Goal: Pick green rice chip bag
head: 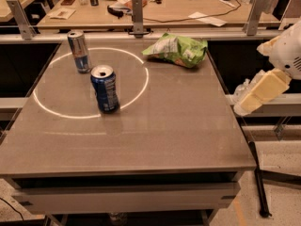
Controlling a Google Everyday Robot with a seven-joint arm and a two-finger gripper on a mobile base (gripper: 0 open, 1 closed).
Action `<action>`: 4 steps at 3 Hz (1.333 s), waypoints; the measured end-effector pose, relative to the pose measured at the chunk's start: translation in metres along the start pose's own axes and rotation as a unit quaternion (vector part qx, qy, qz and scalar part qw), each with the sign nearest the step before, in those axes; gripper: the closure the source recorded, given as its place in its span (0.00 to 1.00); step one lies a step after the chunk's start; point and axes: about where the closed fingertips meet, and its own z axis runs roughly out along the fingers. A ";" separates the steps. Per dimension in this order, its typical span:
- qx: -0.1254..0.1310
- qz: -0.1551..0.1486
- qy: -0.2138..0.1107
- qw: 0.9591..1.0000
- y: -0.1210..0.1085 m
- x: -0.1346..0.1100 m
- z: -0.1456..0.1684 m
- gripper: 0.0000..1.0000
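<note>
The green rice chip bag [178,50] is crumpled light-green foil with white patches and lies on the far right part of the grey table [178,126], near its back edge. My gripper [248,104], a cream-coloured piece below a white arm link [287,55], hangs beyond the table's right edge. It is to the right of the bag, nearer to me, and apart from it. Nothing is seen held in it.
A blue soda can [105,88] stands left of centre, inside a white ring of light. A slim silver-blue can [79,51] stands at the far left on the ring. A rail with metal posts [137,15] runs behind the table, with a cluttered wooden bench beyond.
</note>
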 end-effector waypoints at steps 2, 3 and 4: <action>0.046 0.013 -0.035 0.998 -0.039 -0.003 0.035 0.00; 0.052 0.013 -0.039 0.998 -0.042 -0.005 0.036 0.00; 0.054 0.026 -0.051 0.997 -0.046 -0.010 0.043 0.00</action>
